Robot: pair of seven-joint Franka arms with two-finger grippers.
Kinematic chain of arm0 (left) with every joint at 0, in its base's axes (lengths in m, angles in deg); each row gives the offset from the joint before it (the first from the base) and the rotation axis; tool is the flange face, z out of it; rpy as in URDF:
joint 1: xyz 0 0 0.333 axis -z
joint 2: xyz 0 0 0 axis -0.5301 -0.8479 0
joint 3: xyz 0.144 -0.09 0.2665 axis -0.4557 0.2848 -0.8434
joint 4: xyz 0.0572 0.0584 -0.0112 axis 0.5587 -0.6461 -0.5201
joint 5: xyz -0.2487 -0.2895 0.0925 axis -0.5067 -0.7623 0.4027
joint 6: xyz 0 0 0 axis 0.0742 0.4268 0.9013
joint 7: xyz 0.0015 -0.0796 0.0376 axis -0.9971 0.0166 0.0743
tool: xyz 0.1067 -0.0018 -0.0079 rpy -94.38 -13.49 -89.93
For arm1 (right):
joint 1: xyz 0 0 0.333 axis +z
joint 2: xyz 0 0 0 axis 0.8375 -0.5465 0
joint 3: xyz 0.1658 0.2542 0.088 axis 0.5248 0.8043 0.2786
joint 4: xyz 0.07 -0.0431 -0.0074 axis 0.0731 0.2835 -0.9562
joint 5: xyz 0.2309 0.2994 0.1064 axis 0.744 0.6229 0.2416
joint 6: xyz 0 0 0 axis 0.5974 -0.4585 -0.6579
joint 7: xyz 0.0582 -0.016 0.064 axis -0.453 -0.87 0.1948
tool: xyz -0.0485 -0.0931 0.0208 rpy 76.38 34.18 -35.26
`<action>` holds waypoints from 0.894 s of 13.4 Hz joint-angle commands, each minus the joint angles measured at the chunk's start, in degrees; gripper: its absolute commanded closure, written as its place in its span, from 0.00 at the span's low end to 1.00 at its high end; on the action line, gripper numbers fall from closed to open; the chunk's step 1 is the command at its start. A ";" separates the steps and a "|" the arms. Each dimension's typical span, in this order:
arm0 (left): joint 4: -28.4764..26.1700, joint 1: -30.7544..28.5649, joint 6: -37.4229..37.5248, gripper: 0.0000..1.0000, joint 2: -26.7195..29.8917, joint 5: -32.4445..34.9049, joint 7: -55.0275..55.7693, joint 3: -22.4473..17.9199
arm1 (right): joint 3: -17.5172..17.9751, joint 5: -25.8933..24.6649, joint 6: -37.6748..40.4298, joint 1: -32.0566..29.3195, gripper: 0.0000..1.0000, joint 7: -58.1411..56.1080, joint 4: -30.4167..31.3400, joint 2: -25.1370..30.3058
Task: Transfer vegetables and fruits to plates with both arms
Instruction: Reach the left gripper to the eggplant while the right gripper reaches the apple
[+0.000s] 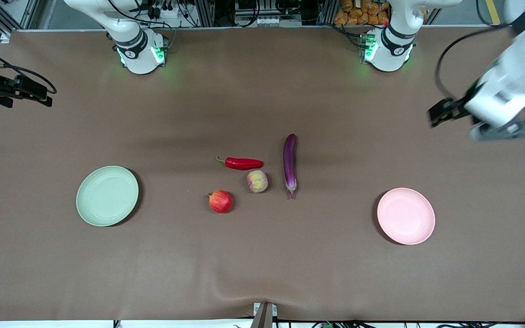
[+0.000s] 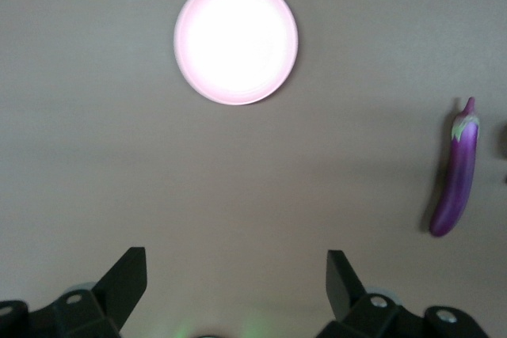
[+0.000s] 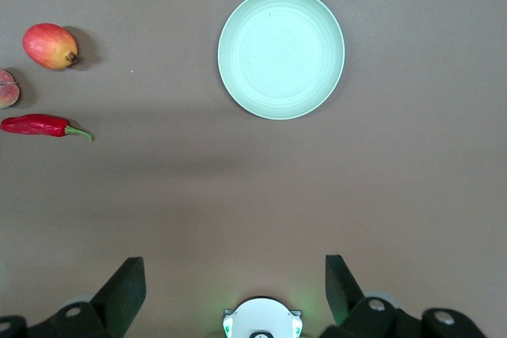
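Observation:
The purple eggplant [image 1: 290, 164], red chili [image 1: 243, 163], peach [image 1: 257, 181] and red apple [image 1: 220, 201] lie close together mid-table. The green plate [image 1: 107, 196] sits toward the right arm's end, the pink plate [image 1: 406, 216] toward the left arm's end, both bare. My left gripper [image 2: 236, 275] is open and empty, high over the table at its own end; its view shows the pink plate [image 2: 236, 41] and the eggplant [image 2: 455, 176]. My right gripper [image 3: 235, 275] is open and empty, high over its end; its view shows the green plate [image 3: 281, 53], apple [image 3: 49, 45], peach [image 3: 6, 89] and chili [image 3: 36, 125].
The arm bases [image 1: 139, 50] [image 1: 388, 48] stand at the table's edge farthest from the front camera. The left arm [image 1: 508, 91] hangs over its end of the brown table. A clamp [image 1: 262, 314] sits at the nearest edge.

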 commanded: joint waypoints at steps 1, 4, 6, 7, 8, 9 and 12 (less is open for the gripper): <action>-4.17 5.11 -8.02 0.00 -5.14 1.30 13.34 2.02 | -0.11 0.29 -0.35 3.19 0.00 0.79 -0.40 -2.60; -4.80 13.20 -14.45 0.00 -15.15 3.31 27.69 2.12 | -0.11 0.29 -1.06 8.02 0.00 0.88 -0.49 -7.78; -4.71 18.73 -18.83 0.00 -20.96 3.07 33.51 2.29 | -0.11 0.21 -2.46 11.62 0.00 0.97 -0.49 -11.56; -4.62 20.85 -21.90 0.00 -23.16 2.80 34.92 2.38 | -0.11 0.20 -3.25 12.77 0.00 0.97 -0.57 -13.49; -4.62 23.13 -24.81 0.00 -25.18 2.63 36.59 2.38 | -0.11 0.55 -4.30 13.13 0.00 1.23 -0.57 -14.82; -4.45 25.07 -27.01 0.00 -27.21 2.54 37.30 2.38 | -0.11 3.34 -6.23 12.09 0.00 2.19 -0.49 -15.27; -4.36 27.63 -35.17 0.00 -32.13 2.80 37.57 2.38 | -0.29 9.59 -5.37 8.75 0.00 2.29 0.13 -17.46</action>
